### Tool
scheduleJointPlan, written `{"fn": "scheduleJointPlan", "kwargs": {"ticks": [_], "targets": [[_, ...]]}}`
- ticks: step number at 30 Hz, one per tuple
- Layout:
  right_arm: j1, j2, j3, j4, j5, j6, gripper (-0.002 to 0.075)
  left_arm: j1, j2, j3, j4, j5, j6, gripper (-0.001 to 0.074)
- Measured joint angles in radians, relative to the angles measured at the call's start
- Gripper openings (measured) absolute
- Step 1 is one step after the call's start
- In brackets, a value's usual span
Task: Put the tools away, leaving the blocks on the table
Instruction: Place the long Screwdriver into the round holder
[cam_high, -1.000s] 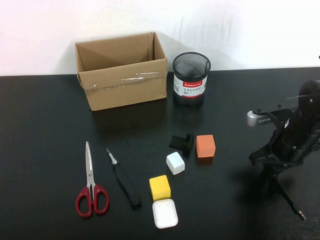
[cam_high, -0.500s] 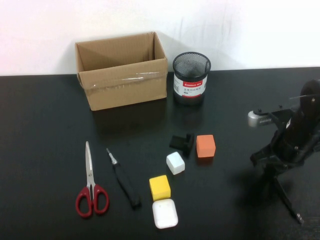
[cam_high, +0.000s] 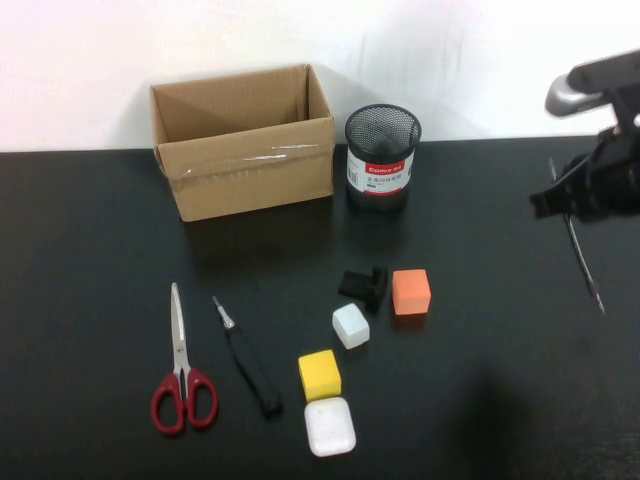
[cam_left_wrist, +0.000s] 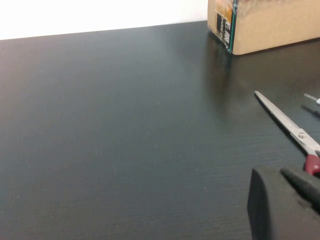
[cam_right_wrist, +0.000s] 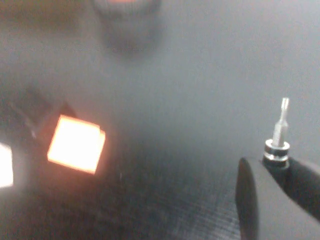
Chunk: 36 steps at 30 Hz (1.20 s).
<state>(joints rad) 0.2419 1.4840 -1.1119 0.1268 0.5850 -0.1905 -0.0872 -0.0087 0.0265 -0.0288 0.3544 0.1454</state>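
My right gripper (cam_high: 572, 200) hangs above the table's right side, shut on the long thin black driver (cam_high: 583, 262), which slants with its metal tip toward the back. In the right wrist view the driver's steel tip (cam_right_wrist: 280, 131) sticks out between the fingers (cam_right_wrist: 260, 200), with the orange cube (cam_right_wrist: 76, 144) far below. On the table lie the red-handled scissors (cam_high: 180, 370) and the black-handled screwdriver (cam_high: 248, 360). The orange cube (cam_high: 411, 291), small white cube (cam_high: 350, 326), yellow cube (cam_high: 319, 375) and flat white block (cam_high: 329, 427) sit mid-table. My left gripper (cam_left_wrist: 280, 187) is shut, just short of the scissors (cam_left_wrist: 290, 127).
An open cardboard box (cam_high: 245, 140) stands at the back left, with a black mesh cup (cam_high: 382, 157) to its right. A small black object (cam_high: 364, 284) lies beside the orange cube. The box corner (cam_left_wrist: 265, 25) shows in the left wrist view.
My right gripper closed on the thin driver and lifted it off the table, rising and moving toward the back. Everything else stayed put.
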Motion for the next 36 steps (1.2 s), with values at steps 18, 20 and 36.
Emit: {"fn": "scheduleJointPlan", "kwargs": {"ticks": [18,20,36], "targets": [[0.099,-0.140,0.413,0.222,-0.780,-0.206,0.0040,0.000,0.000,0.000,0.000,0.000,0.000,0.0000],[0.136,-0.124,0.413,0.197,-0.896,-0.206,0.0040,0.000,0.000,0.000,0.000,0.000,0.000,0.0000],[0.213,0.043,0.377,-0.286,-1.294,0.205,0.0040,0.000,0.000,0.000,0.000,0.000,0.000,0.0000]]}}
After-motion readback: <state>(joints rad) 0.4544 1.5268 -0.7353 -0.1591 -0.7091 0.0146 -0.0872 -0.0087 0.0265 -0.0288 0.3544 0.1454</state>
